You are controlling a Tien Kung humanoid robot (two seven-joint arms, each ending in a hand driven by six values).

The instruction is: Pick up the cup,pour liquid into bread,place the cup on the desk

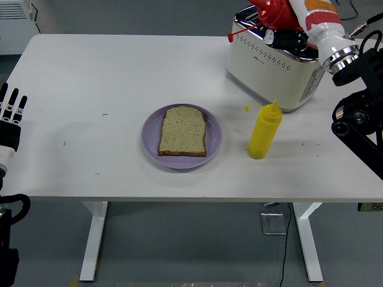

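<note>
A slice of bread lies on a purple plate in the middle of the table. My right hand is shut on a red squeeze bottle, held high at the top of the picture over the toaster, tilted with its nozzle pointing left. A yellow squeeze bottle stands upright to the right of the plate. My left hand rests open at the table's left edge.
A cream and chrome toaster stands at the back right, partly behind my right arm. The white table stretches left of the plate.
</note>
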